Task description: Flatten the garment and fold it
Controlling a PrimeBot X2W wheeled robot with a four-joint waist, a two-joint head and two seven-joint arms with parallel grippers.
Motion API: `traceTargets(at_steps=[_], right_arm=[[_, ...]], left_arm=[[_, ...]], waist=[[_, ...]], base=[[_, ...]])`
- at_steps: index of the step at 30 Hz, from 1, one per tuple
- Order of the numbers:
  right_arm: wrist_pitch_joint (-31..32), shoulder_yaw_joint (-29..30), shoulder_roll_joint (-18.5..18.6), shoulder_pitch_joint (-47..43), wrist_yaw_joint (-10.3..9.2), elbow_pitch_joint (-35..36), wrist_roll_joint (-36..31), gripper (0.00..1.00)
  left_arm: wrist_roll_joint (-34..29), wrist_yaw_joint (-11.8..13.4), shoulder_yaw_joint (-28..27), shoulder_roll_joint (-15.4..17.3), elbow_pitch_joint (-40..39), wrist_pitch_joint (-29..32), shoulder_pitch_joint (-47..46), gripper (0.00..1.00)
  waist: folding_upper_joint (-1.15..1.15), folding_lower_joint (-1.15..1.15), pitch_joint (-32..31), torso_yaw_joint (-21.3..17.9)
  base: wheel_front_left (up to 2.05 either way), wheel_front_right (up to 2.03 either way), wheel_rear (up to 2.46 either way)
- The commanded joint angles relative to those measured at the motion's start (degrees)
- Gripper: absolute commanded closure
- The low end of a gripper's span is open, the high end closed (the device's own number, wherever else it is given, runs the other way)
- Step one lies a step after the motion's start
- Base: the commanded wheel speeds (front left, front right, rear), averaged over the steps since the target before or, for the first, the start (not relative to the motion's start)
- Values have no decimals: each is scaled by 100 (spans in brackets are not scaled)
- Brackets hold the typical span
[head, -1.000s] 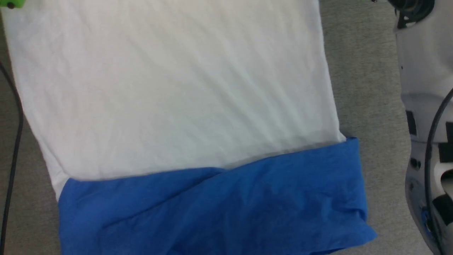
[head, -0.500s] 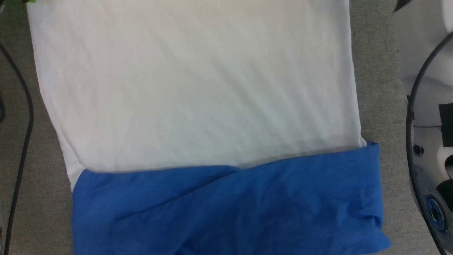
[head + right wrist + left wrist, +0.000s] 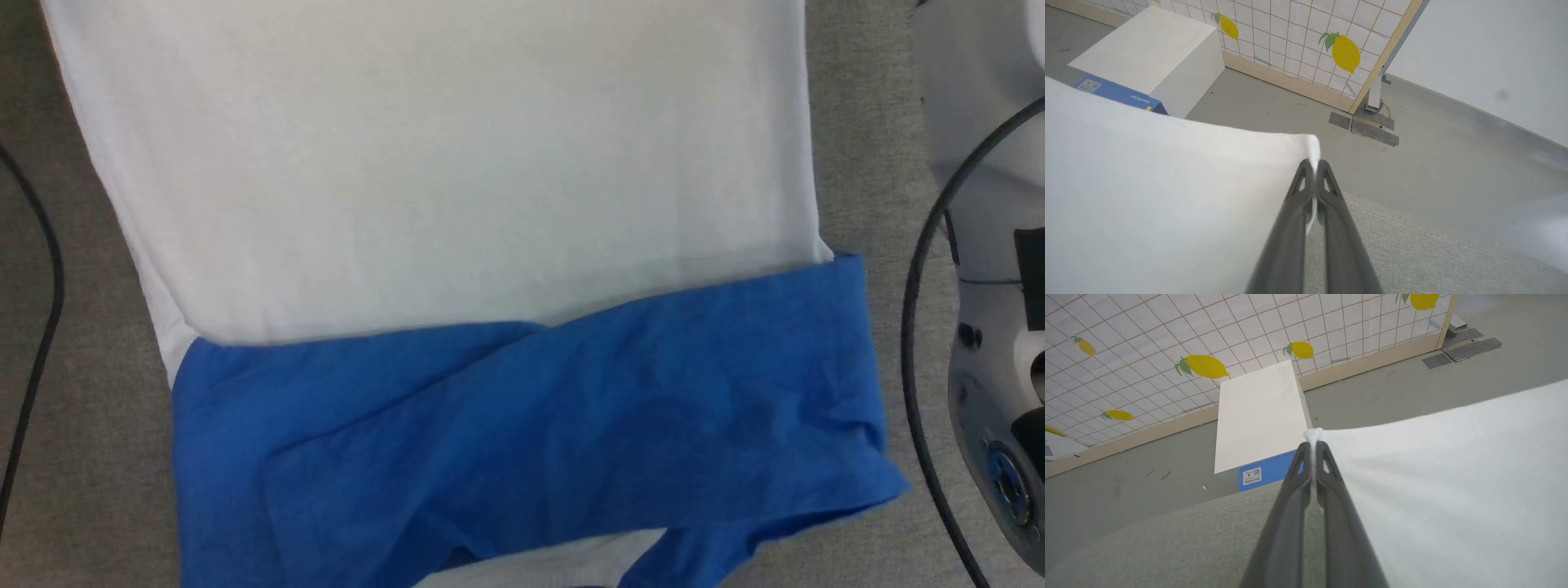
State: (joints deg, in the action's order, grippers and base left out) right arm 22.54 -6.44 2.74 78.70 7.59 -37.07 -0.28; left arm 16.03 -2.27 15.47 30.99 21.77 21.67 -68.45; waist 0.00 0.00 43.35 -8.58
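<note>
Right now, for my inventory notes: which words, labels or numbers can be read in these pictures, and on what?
"OmniPicker", as best I can read it: white print on the blue side of the box.
Outlined lettering on the box's white top: too faint to read.
Sticker with a square code on the blue side: print too small.
Shirt: no print in view.

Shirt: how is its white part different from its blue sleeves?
The white part is smooth and wide; the blue sleeves are wrinkled and cross each other. The white part sits higher in the head view, the blue sleeves lower. The left gripper and right gripper pinch corners of the white part, not the blue sleeves. Both belong to one shirt.
</note>
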Motion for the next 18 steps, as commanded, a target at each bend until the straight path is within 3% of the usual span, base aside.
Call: traceTargets(at_steps=[1, 8, 18], right_arm=[[-155, -91, 14, 23, -10, -43, 67, 100], [-1035, -809, 75, -522, -10, -2, 534, 100], [-1828, -1677, 855, -2173, -10, 992, 1509, 100]], left_arm=[[-12, 42, -34, 64, 22, -172, 26, 100], [132, 4, -115, 170, -159, -958, 904, 100], [502, 341, -318, 188, -1348, -1609, 3206, 100]], waist=[[0, 0, -154, 15], [0, 0, -814, 78], [0, 0, -2020, 286]], base=[[0, 0, 0], [0, 0, 0], [0, 0, 0]])
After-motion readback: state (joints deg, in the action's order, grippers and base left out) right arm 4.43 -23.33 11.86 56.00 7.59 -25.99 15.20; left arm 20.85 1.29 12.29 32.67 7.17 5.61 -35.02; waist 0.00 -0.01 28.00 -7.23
